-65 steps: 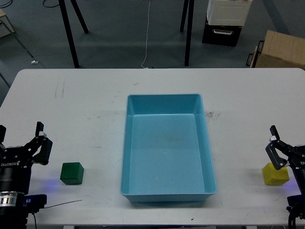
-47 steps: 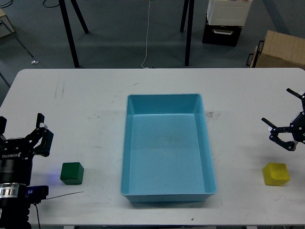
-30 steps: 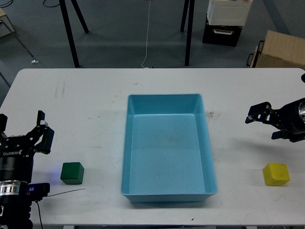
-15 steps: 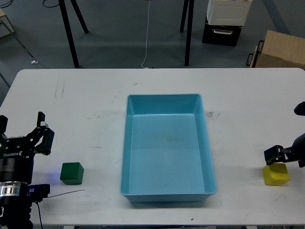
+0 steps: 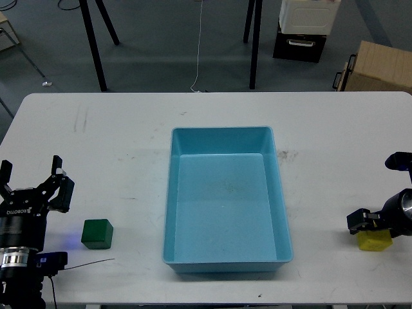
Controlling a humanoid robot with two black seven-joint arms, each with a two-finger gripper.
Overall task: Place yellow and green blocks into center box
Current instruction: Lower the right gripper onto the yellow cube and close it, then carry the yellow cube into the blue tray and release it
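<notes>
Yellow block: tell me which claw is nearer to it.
Right. The right claw sits right over the yellow block, partly covering it. The left claw is across the blue tray, by the green block.

A light blue plastic tray with low sloping walls sits empty, long side running away from the camera, at the middle of a white table. A dark green cube rests flat on the tabletop well to the tray's left, near the front edge. A bright yellow cube lies on the table well to the tray's right, its upper part hidden behind a black gripper.
</notes>
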